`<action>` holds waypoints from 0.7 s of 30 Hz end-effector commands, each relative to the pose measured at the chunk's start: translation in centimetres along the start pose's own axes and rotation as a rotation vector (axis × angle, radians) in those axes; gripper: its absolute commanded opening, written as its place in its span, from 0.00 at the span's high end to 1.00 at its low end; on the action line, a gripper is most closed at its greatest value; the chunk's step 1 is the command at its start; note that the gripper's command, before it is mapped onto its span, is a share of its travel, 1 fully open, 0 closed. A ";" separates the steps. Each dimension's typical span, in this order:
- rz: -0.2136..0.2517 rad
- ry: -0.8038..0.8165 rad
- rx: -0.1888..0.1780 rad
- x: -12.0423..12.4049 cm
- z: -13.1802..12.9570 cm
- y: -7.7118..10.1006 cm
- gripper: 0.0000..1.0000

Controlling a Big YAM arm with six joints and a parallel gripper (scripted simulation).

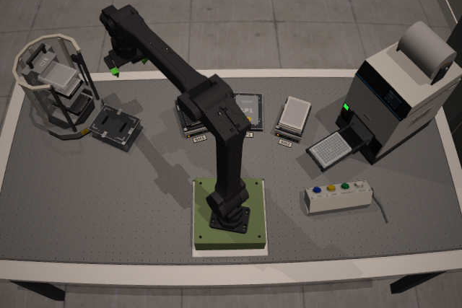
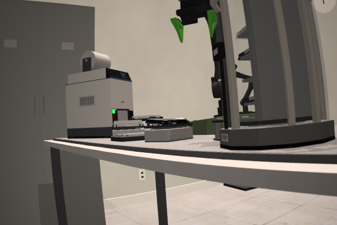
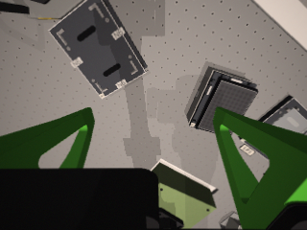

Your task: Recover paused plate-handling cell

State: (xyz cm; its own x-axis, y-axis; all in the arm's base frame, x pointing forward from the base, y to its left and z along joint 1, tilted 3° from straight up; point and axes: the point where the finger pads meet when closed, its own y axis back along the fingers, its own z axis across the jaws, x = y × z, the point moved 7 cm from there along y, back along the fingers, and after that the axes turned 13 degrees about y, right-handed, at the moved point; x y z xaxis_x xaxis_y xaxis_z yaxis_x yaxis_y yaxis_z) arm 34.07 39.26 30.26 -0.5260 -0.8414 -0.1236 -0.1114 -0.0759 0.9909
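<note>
Grey cabinet (image 2: 40,80), beige wall, tiled floor (image 2: 217,206).

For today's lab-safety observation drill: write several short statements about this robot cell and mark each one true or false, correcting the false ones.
1. The gripper is open and holds nothing. True.
2. The recovery nest carries a plate. False: no plate lies on it.
3. A white plate lies on the sealer's extended tray. True.
4. The blue key is rightmost on the panel in the top view. False: it is leftmost there.
5. The sealer's lamp glows red. False: green.
</note>
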 end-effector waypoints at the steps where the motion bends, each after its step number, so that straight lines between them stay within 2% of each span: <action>1: 0.049 -0.086 0.002 -1.8 -1.4 1.3 0.00; 2: 0.049 -0.086 0.002 -1.8 -1.4 1.3 0.00; 4: 0.108 -0.117 0.007 -2.0 -2.0 1.2 0.00; 5: 0.116 -0.122 0.007 -2.0 -2.3 1.2 0.00; 10: 0.116 -0.100 0.005 -1.5 -3.9 1.2 0.00; 17: 0.089 -0.101 0.011 -0.5 -6.2 2.8 0.00; 21: 0.093 -0.101 0.010 -0.4 -6.8 2.6 0.00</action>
State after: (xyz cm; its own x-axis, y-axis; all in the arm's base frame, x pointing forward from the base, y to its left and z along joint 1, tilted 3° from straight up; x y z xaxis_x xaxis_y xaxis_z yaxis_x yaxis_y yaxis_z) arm 38.68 35.61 29.86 -0.6347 -0.7722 0.0302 -0.0175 0.0535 0.9984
